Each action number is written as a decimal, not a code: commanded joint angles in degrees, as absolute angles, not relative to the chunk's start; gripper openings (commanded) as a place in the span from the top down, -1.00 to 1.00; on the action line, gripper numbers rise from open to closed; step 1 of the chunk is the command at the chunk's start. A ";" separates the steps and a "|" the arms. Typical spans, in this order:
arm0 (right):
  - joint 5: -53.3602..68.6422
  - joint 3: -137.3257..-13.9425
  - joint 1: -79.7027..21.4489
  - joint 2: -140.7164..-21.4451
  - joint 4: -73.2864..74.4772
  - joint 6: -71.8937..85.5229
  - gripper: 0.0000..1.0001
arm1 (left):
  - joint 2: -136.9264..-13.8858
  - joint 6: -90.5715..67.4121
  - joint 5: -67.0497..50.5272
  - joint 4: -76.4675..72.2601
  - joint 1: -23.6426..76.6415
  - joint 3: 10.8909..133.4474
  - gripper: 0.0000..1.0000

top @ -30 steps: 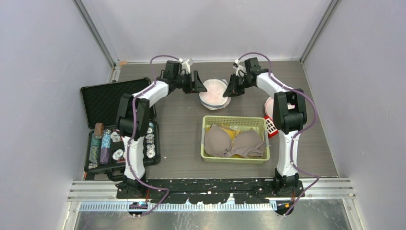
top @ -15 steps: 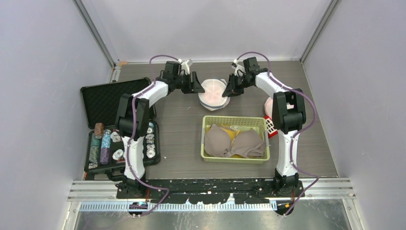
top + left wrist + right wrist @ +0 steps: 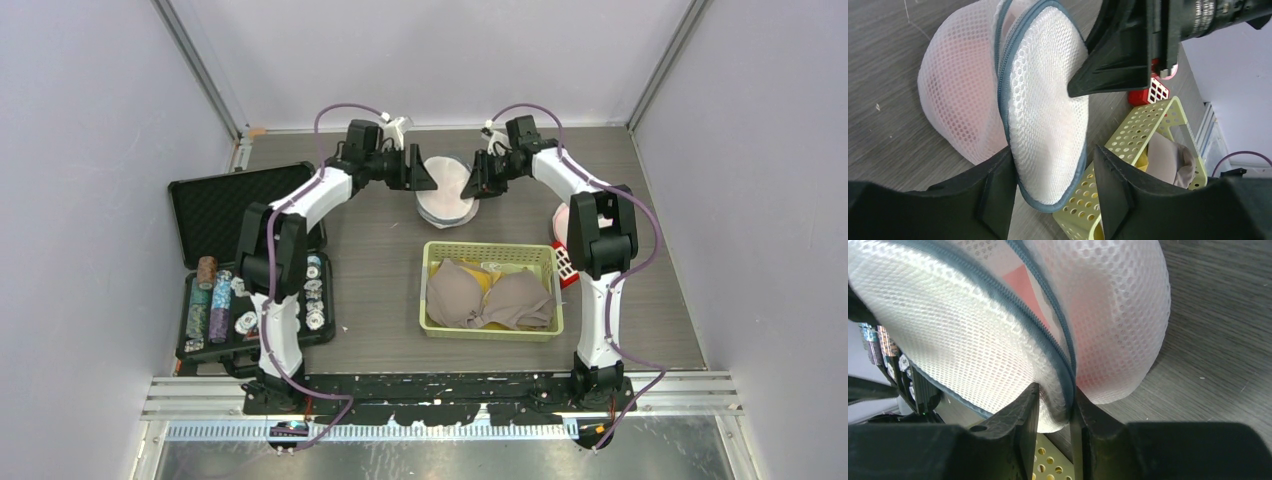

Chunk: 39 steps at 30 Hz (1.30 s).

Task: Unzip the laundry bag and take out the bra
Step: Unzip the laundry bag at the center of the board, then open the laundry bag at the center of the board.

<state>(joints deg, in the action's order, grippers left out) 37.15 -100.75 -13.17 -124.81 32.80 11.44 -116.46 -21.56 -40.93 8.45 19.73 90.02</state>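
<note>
R gripper is pinching the zip edge of the laundry bag, w/ only a narrow gap btw its fingers and mesh filling that gap. L gripper is standing partly open, straddling the rim of the flap. One finger is touching mesh and the other is showing daylight, so I'm not calling that a grip.

Vs a sec ago, when the bag was lying round face up btw the two, the flap is now standing on edge and the bag is looking narrower from overhead. I'm reading that as zip mostly undone. The two zip lines are parting and pink, prob the bra, is showing in the gap. It's still sitting inside the bag at the far middle of the table, so pulling it out is what's left.

Yellow basket, just this side of the bag, is holding beige bras. Black case on the left is holding poker chips.
</note>
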 commanded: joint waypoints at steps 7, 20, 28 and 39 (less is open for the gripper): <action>43.50 -104.44 -14.65 -122.60 31.99 11.43 0.01 | -109.49 -17.01 -36.16 12.95 21.46 92.23 -0.13; 46.05 -104.41 -12.17 -120.41 35.23 8.83 -0.41 | -106.42 -14.35 -29.10 16.28 23.28 92.69 -0.33; 46.84 -104.14 -11.58 -120.26 35.68 8.97 -0.43 | -105.30 -13.74 -27.07 17.56 24.36 93.34 -0.35; 48.55 -104.61 -9.89 -120.37 34.88 11.05 -0.48 | -106.06 -11.91 -32.77 15.57 27.70 95.64 -0.27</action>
<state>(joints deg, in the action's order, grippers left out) 46.28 -102.56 -11.18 -124.51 35.66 9.80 -108.95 -13.78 -29.10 17.85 26.28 92.62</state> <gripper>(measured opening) 0.735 0.637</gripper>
